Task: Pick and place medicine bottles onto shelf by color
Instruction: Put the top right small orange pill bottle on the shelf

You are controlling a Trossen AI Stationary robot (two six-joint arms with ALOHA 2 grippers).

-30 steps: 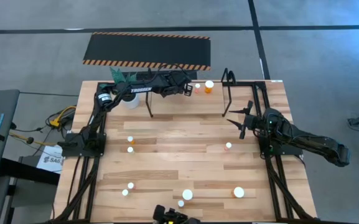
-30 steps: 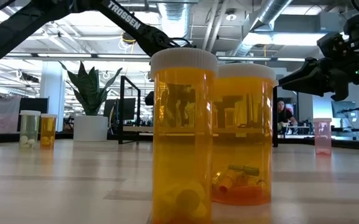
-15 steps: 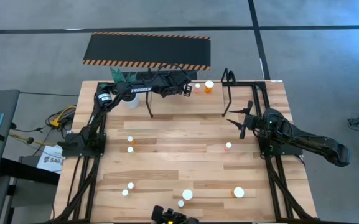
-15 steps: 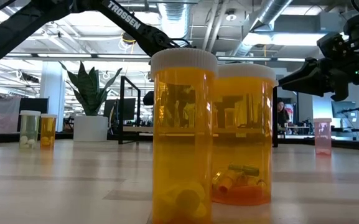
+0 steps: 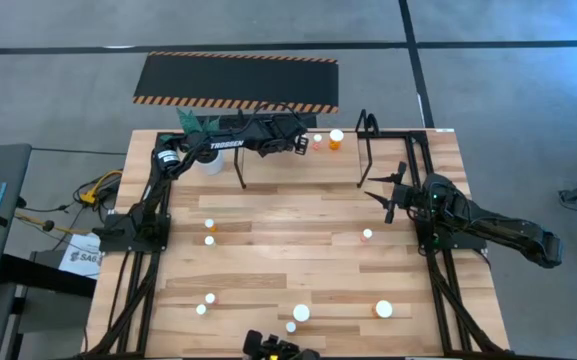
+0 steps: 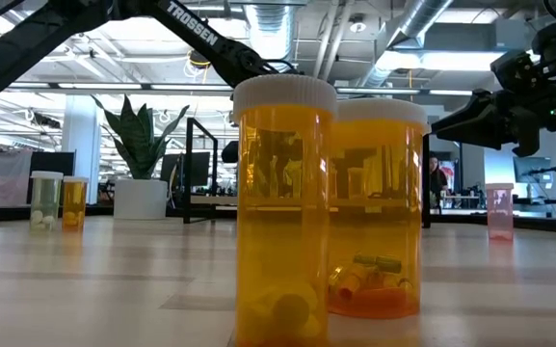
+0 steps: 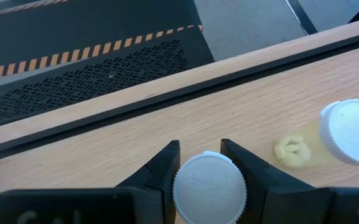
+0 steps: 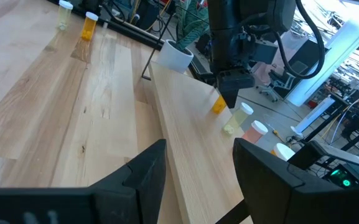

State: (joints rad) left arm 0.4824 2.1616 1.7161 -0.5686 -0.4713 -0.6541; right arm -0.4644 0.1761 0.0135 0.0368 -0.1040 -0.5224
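Overhead, left gripper (image 5: 301, 143) over shelf (image 5: 368, 150); wrist shows fingers clamping bottle (image 7: 208, 188); right gripper (image 8: 195, 163) agape.

You had the shelf (image 5: 368, 150) along the table's (image 5: 298, 260) far edge, with the hazard-striped mat (image 5: 236, 80) on the floor behind it. On the shelf, the left gripper (image 5: 301, 142) sat closed on a white-capped bottle (image 7: 208, 188), just left of three more bottles (image 5: 335, 138). The plant pot (image 5: 209, 160) stood at the shelf's left end. The right gripper (image 5: 380, 188) hung over the table's right side. Other bottles (image 5: 209, 232) stood scattered nearer the front.
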